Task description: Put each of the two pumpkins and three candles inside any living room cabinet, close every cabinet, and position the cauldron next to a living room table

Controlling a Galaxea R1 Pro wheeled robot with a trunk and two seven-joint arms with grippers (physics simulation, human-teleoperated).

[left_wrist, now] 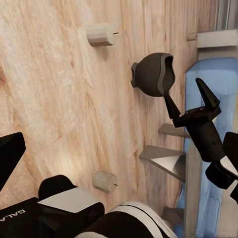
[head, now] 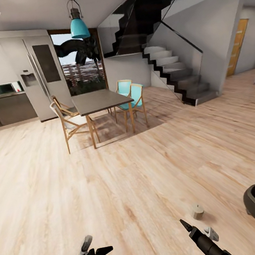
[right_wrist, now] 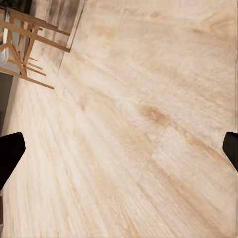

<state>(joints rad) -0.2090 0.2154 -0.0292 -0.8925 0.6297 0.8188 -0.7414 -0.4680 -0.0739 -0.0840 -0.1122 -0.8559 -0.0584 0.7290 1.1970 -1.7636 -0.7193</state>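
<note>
Pale wood-plank flooring (head: 150, 173) runs across the whole open room. Toward the back stands a dark dining table (head: 98, 100) on wooden legs, with two wooden chairs (head: 70, 120) on one side and two teal chairs (head: 133, 96) on the other. A teal pendant lamp (head: 78, 26) hangs from the ceiling above it. Behind, a tall window (head: 80, 65) shows dark foliage and a fence outside. To the left is the kitchen — a steel double-door fridge (head: 38, 75), grey lower cupboards (head: 12, 108) and a microwave (head: 4, 88). On the right, a staircase (head: 172, 69) with pale treads and black edging climbs along a grey wall — beyond it is a yellow-brown door (head: 236, 45).
</note>
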